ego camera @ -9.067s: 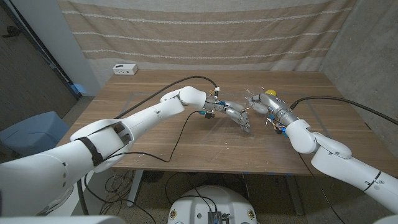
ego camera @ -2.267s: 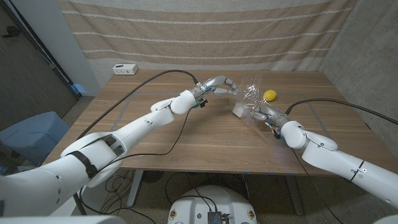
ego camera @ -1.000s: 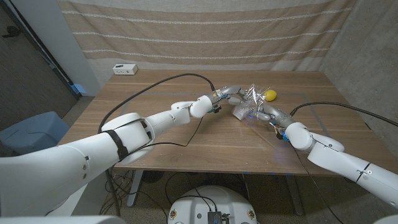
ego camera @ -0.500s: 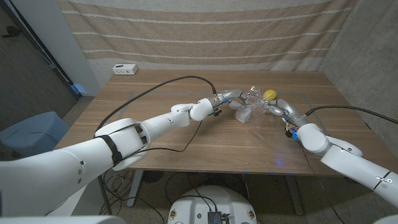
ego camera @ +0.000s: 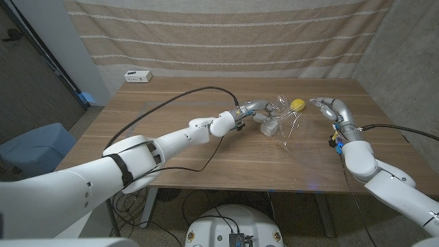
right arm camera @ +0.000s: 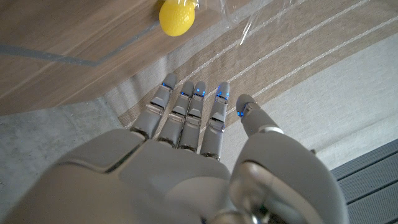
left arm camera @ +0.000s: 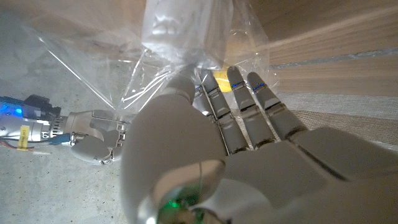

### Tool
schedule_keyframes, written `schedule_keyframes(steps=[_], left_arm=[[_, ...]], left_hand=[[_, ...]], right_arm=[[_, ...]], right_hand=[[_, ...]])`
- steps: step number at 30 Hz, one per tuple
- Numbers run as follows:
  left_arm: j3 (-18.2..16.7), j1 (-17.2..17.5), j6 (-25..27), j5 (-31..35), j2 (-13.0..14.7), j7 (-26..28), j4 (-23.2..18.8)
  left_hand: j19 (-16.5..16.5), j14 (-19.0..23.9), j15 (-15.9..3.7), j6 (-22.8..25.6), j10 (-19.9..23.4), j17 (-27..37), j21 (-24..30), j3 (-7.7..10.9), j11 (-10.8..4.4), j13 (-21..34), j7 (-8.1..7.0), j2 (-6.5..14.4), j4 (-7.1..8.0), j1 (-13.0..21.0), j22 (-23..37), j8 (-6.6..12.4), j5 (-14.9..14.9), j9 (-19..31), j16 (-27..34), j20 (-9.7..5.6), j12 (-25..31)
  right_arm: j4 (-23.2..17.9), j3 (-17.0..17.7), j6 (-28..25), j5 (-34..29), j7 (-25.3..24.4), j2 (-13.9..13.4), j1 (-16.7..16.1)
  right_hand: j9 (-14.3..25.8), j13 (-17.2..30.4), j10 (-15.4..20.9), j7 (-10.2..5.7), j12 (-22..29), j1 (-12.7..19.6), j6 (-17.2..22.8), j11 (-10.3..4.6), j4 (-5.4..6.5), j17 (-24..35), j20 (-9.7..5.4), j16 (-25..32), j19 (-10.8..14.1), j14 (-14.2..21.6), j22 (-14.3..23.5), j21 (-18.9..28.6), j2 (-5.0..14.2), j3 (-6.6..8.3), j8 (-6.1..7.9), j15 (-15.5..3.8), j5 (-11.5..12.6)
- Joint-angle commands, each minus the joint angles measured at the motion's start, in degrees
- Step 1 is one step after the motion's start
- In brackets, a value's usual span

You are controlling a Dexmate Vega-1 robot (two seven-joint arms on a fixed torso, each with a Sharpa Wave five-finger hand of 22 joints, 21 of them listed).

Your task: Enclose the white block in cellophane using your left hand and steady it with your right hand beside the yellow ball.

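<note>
Left hand [ego camera: 255, 108] reaching across the wooden surface [ego camera: 178, 161] to the white block [ego camera: 269, 126], fingers [left arm camera: 239, 99] laid straight and close together against the crinkled cellophane [ego camera: 282, 116] that drapes over and around the block. In the left wrist view, thumb on one side of the gathered film and the other fingers on the other side, clamped on the cellophane [left arm camera: 180, 37] where it bunches into a neck; pale block faintly visible through the wrap beyond the fingertips. White block sitting on the surface near its far middle, just beside the yellow ball [ego camera: 297, 105], which lies behind and to the right of it, partly behind a raised fold of film. Right hand [ego camera: 329, 108] raised clear of the surface to the right of the ball, apart from both block and cellophane, holding nothing. In the right wrist view, right hand's fingers [right arm camera: 186, 118] straight, side by side with narrow gaps, thumb standing off to one side, yellow ball [right arm camera: 176, 17] on the wood beyond the fingertips with an edge of film next to it. At the far left corner of the surface, a small white box [ego camera: 138, 76]. Behind it all, a striped beige curtain [ego camera: 226, 34].
</note>
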Motion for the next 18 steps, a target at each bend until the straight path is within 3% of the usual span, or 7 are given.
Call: schedule_keyframes(steps=[1,4,7,11,14,17,18], left_arm=[[0.1,3.2,0.8,4.7,-1.1,13.7,0.5],[1.7,3.5,2.7,9.2,-1.5,21.5,1.1],[4.3,2.2,1.4,12.9,-3.2,29.4,5.7],[8.8,-0.5,-0.6,16.9,-5.6,37.4,12.4],[12.2,-2.2,0.7,20.2,-5.3,39.5,12.4],[14.3,-3.1,2.6,22.1,-3.5,36.9,8.8],[14.6,-3.4,2.8,22.3,-2.9,35.2,7.5]], left_hand=[[0.1,-0.4,-7.7,-10.5,-6.2,1.6,1.2,-1.52,-0.65,2.5,-2.61,-1.0,0.05,1.5,0.4,-0.67,0.7,8.7,0.1,-0.05,-0.9],[-1.0,-4.2,-7.32,-31.4,-16.0,2.7,2.3,-2.93,-0.04,3.7,-6.33,-1.6,0.14,3.7,0.4,-10.24,0.6,6.7,-1.6,0.04,-3.0],[-1.9,-7.4,-7.34,-40.8,-21.6,3.0,2.8,-3.6,0.01,2.2,-10.18,-2.0,-0.03,5.7,0.2,-15.32,0.5,4.2,-3.0,-0.21,-5.3],[-3.5,-12.6,-6.27,-43.0,-26.3,2.4,2.8,-3.06,-0.03,0.9,-10.53,-1.4,-0.5,9.1,0.0,-14.79,1.0,2.3,-5.1,-0.15,-7.8],[-4.7,-14.9,-5.89,-32.4,-24.9,-0.1,3.4,-2.78,-0.82,-1.0,-10.39,-1.4,-0.2,12.1,-0.1,-11.21,1.4,1.0,-5.7,0.37,-9.0],[-6.6,-15.1,-7.64,-3.4,-12.0,-5.7,5.1,-2.95,-3.35,-4.9,-10.09,0.4,0.17,15.1,-0.5,-4.39,1.4,-1.4,-5.1,0.61,-7.8],[-7.1,-13.2,-8.58,3.9,-6.5,-6.4,5.4,-2.56,-3.72,-5.4,-8.83,1.1,0.01,15.9,-0.7,-2.71,1.4,-1.9,-4.2,1.03,-6.7]], right_arm=[[1.1,5.5,7.6,-1.2,-4.0,6.3,-3.6],[1.2,6.2,8.4,-1.4,-3.8,7.5,-3.8],[0.8,6.7,8.1,-1.7,-3.4,8.2,-4.0],[0.4,7.2,7.8,-2.3,-3.1,9.0,-4.2],[0.4,7.5,7.8,-2.6,-2.7,9.5,-4.3],[0.3,7.8,8.1,-3.1,-2.6,10.1,-4.4],[0.4,7.9,8.3,-3.1,-2.7,10.3,-4.3]], right_hand=[[0.3,0.2,-0.3,0.45,0.0,0.4,0.0,0.08,0.02,0.2,-0.04,0.1,-0.3,-0.4,0.1,-0.4,0.23,-0.33,-0.05,0.22,0.0],[0.3,0.2,-0.5,0.59,0.0,0.4,0.0,0.16,0.01,0.2,0.0,0.1,-0.3,-0.5,0.1,-0.4,0.12,-0.41,-0.05,0.26,-0.1],[0.3,0.2,-0.6,0.59,0.0,0.4,-0.1,0.16,0.03,0.2,0.05,0.0,-0.4,-0.6,0.1,-0.4,0.03,-0.48,-0.07,0.32,-0.1],[0.3,0.2,-0.6,0.6,0.0,0.3,-0.1,0.26,0.09,0.2,0.13,0.0,-0.5,-0.6,0.1,-0.5,-0.03,-0.5,-0.07,0.36,-0.1],[0.3,0.2,-0.6,0.53,0.0,0.3,-0.2,0.22,0.07,0.2,0.2,-0.1,-0.5,-0.6,0.1,-0.5,-0.07,-0.48,-0.06,0.41,-0.1],[0.3,0.2,-0.7,0.52,0.0,0.3,-0.2,0.15,0.09,0.2,0.24,-0.1,-0.5,-0.6,0.1,-0.5,-0.1,-0.49,-0.08,0.39,-0.1],[0.3,0.2,-0.7,0.52,0.0,0.3,-0.2,0.15,0.1,0.2,0.26,-0.1,-0.5,-0.5,0.1,-0.5,-0.11,-0.5,-0.08,0.38,-0.1]])
